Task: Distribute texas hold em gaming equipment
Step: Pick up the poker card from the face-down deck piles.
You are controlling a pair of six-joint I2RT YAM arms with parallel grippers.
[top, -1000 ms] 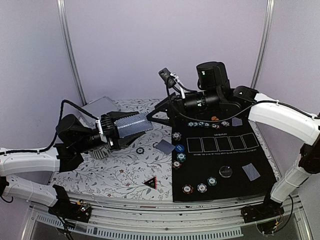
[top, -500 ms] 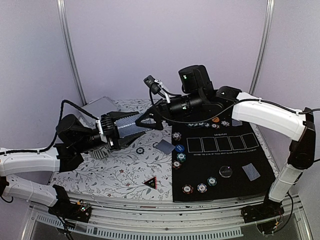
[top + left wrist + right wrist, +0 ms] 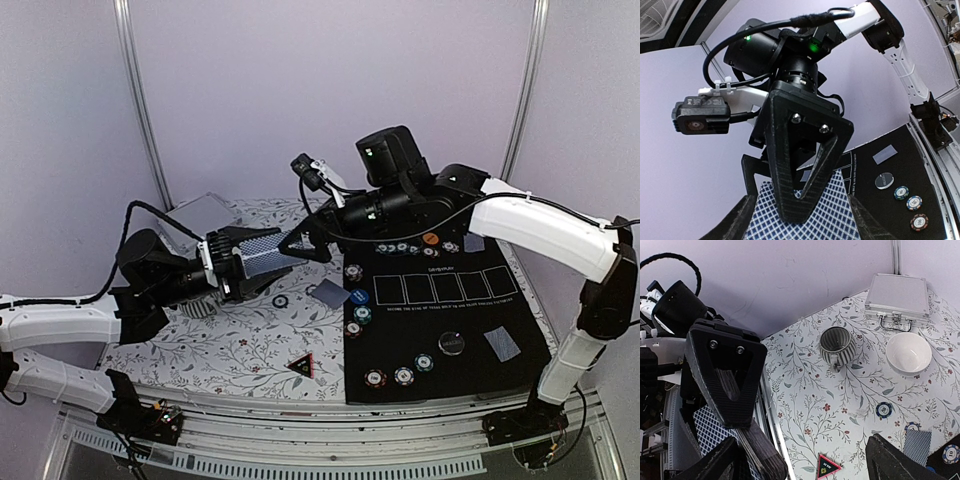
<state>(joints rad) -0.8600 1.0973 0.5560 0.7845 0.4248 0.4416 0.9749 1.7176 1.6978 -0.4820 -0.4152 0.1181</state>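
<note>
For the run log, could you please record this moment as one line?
left jaws: shut on card deck | right jaws: open, at deck's end | black mat: poker chips and loose cards laid out

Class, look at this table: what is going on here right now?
The left gripper holds a deck of cards in the air above the flowered cloth. The right gripper is at the deck's free end, jaws open, one finger over the deck's back; no card is pinched yet. On the black mat lie chips and two face-down cards.
</note>
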